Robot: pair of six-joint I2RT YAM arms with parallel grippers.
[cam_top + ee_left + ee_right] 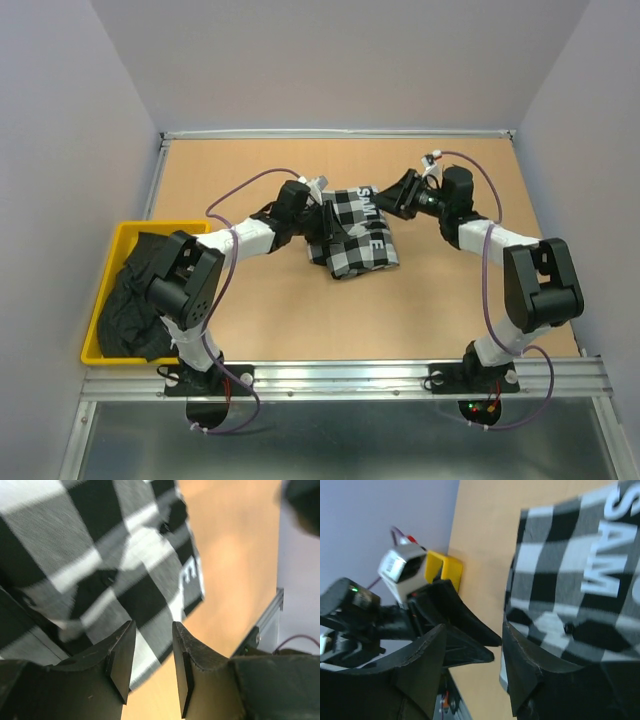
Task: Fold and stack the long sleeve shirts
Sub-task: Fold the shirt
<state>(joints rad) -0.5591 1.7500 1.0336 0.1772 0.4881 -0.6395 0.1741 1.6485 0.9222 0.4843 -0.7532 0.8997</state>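
**Hovering at the check shirt, both sets of jaws apart**

Near left: black shirt bunched in the yellow bin at the table edge. Mid-table: check shirt lies folded, white lettering up. Left gripper sits over its left edge, fingers spread, nothing between them, cloth just below. Right gripper is by the shirt's far-right corner, fingers parted, holding nothing.

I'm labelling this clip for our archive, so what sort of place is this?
Probably a robotics lab workcell, not a home: two robot arms bolted to an aluminium rail, a bare wooden tabletop boxed in by plain walls, and a yellow bin holding a black shirt.
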